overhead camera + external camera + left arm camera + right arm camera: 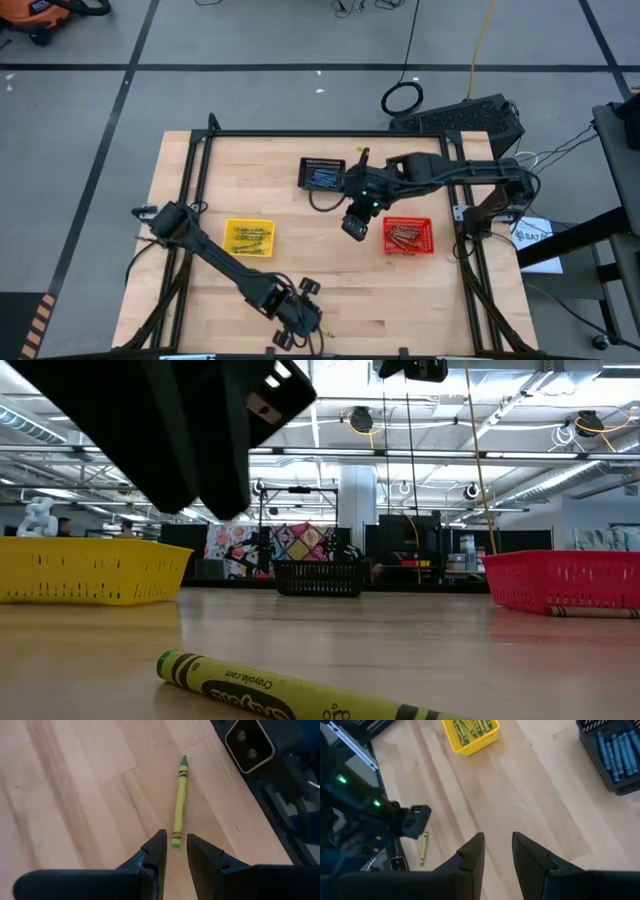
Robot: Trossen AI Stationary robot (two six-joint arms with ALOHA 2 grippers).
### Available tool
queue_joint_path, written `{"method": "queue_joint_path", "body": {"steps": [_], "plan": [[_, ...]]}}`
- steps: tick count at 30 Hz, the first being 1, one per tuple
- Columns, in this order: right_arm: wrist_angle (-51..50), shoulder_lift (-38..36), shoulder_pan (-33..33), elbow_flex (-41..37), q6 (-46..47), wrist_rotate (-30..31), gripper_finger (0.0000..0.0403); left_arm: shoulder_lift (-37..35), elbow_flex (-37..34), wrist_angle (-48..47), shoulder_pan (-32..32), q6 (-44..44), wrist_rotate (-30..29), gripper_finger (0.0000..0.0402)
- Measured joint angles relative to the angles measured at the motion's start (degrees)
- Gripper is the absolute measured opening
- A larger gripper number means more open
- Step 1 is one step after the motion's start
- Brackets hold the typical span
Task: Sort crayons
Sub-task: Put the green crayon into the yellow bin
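One yellow-green crayon (179,802) lies flat on the wood near the table's front edge, also seen in the low view (270,695) and the right wrist view (424,849). My left gripper (176,851) hovers open just above it, its fingertips on either side of the crayon's blunt end, touching nothing. My right gripper (354,228) hangs open and empty over the table's middle, between the black basket (322,174) of blue crayons and the red basket (408,236) of brown-red crayons. The yellow basket (249,237) holds yellow-olive crayons.
A small camera block (248,742) and a dark frame rail with cables sit along the front edge right beside the loose crayon. Black rails (196,190) run down both table sides. Bare wood lies between the three baskets and the front edge.
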Motion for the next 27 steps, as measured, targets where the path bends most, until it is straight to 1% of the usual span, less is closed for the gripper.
{"method": "queue_joint_path", "body": {"steps": [5, 8, 14, 17, 21, 27], "plan": [[0.26, 0.02, 1.37, -0.02, 2.22, 2.55, 0.0087, 3.17, 1.89, 1.26, -0.07, -0.70, 0.00, 0.0080], [0.27, 0.02, 2.10, -0.02, 3.06, 2.80, 0.0087, 4.30, 1.90, 3.56, -0.13, -1.46, 1.37, 0.0080], [0.71, 0.04, 3.39, -0.02, 3.33, 2.82, 0.0087, 6.38, 1.95, 4.87, -0.51, -1.51, 3.04, 0.0080], [0.98, 0.06, 3.84, -0.02, 4.07, 2.84, 0.0087, 7.63, 1.95, 4.63, -0.50, -1.49, 2.69, 0.0080], [1.27, 0.07, 4.26, -0.02, 4.15, 2.84, 0.0087, 8.54, 2.01, 4.58, -0.37, -1.48, 0.02, 0.0080], [1.16, 0.07, 4.43, -0.02, 4.34, 2.68, 0.0087, 8.36, 2.01, 4.45, 0.00, -1.50, 0.22, 0.0080]]}}
